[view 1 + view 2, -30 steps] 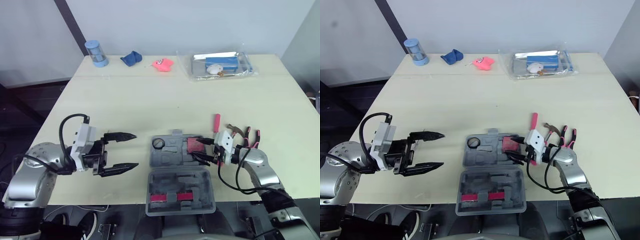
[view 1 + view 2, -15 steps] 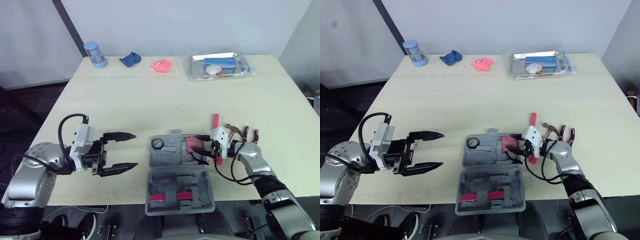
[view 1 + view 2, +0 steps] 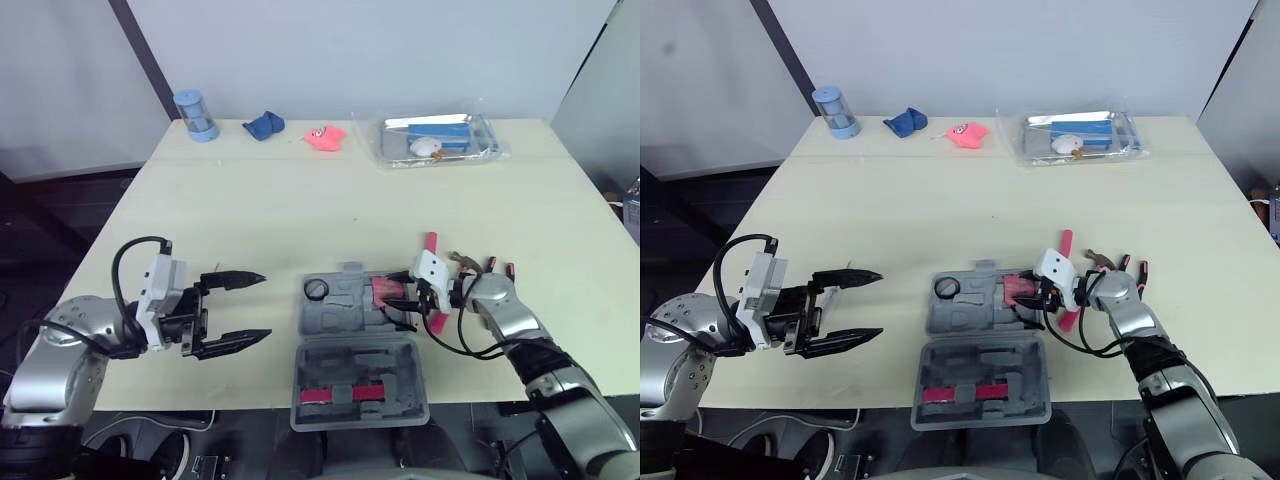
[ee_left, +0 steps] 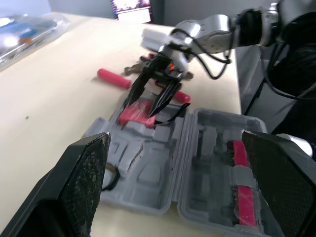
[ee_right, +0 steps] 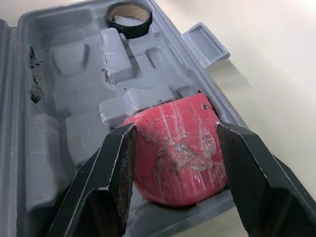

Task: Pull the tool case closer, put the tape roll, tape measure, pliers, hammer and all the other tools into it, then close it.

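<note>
At the near edge lies the open case (image 3: 345, 312), tape roll (image 3: 317, 289) in its far-left pocket. Right gripper (image 3: 396, 300) clamps the tape measure (image 5: 177, 143) at the case's right end — hammer (image 3: 462, 259) and pliers (image 3: 490, 265) beyond are half hidden by the arm. Left gripper (image 3: 265, 307) hangs wide open, empty, left of it.

Far across my table (image 3: 300, 200): blue canister (image 3: 195, 114) at eleven o'clock; blue cloth (image 3: 264, 124), pink toy (image 3: 324, 137) near twelve; clear plastic bag (image 3: 437, 138) at one.
</note>
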Tool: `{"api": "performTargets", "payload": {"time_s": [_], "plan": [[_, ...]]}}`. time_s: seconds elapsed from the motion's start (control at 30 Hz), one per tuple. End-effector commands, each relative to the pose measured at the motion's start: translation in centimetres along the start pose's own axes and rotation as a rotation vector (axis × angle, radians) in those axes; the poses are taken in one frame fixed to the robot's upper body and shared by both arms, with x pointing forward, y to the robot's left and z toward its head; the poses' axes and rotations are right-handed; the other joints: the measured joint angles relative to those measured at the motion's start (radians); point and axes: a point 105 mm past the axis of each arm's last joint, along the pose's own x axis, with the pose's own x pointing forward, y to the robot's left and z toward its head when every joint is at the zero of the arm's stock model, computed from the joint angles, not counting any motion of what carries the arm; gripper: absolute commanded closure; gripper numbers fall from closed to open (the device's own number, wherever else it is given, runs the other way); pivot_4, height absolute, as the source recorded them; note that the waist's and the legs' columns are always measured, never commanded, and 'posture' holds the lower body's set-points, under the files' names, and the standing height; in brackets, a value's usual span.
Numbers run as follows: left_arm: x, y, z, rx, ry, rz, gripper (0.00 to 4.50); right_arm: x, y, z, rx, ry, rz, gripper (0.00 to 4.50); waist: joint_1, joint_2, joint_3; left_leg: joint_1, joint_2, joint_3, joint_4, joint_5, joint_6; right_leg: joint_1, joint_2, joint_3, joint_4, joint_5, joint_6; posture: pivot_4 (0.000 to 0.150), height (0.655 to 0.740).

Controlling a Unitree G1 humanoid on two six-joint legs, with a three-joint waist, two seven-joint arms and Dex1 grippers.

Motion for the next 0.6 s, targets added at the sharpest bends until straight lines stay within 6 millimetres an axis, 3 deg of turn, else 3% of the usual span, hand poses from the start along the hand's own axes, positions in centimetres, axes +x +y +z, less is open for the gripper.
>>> {"api": "performTargets", "payload": {"time_s": [0.03, 0.13, 0.2, 0.3, 0.5, 0.6], "plan": [[-0.7, 0.5, 1.0, 0.015, -0.051, 0.088, 0.0, -1.2, 0.1, 0.7, -0.019, -0.046, -0.054, 1.84, 0.006, 0.0, 0.0, -0.001, 0.0, 0.0, 0.0, 0.0, 0.0, -0.001, 0.0, 0.0, 0.0, 0.0, 0.0, 0.15, 0.74], [-1.6, 0.9, 0.7, -0.019, -0.08, 0.176, 0.0, -2.8, -0.3, 4.0, -0.07, -0.211, -0.149, 1.84, 0.007, 0.002, 0.002, -0.007, 0.0, 0.0, 0.0, 0.0, 0.0, -0.006, 0.0, 0.0, 0.0, 0.0, 0.0, 0.15, 0.74], [-1.9, 0.9, 0.5, -0.029, -0.084, 0.202, 0.0, -3.5, -0.4, 4.9, -0.073, -0.255, -0.183, 1.84, 0.005, 0.005, 0.005, -0.008, 0.0, 0.0, 0.0, 0.0, 0.0, -0.007, 0.0, 0.0, 0.0, 0.0, 0.0, 0.15, 0.74], [-3.4, 1.3, -0.7, -0.074, -0.086, 0.329, 0.0, -7.1, -0.8, 5.4, -0.069, -0.3, -0.299, 1.84, 0.006, 0.007, 0.006, -0.01, 0.0, 0.0, 0.0, 0.0, 0.0, -0.009, 0.0, 0.0, 0.0, 0.0, 0.0, 0.15, 0.74], [-6.4, 1.8, -2.8, -0.138, -0.077, 0.527, 0.0, -13.0, -0.3, 2.8, 0.001, -0.253, -0.49, 1.84, 0.026, 0.007, 0.007, -0.015, 0.0, -0.003, 0.0, 0.0, 0.0, -0.009, -0.001, -0.003, -0.006, 0.0, 0.0, 0.15, 0.74], [-9.3, 2.4, -4.3, -0.175, -0.077, 0.699, 0.0, -17.8, 0.7, -0.7, 0.078, -0.17, -0.653, 1.84, 0.028, 0.007, 0.007, -0.015, 0.0, -0.002, 0.0, 0.0, 0.0, -0.009, -0.001, -0.003, -0.007, 0.0, 0.0, 0.15, 0.74]]}}
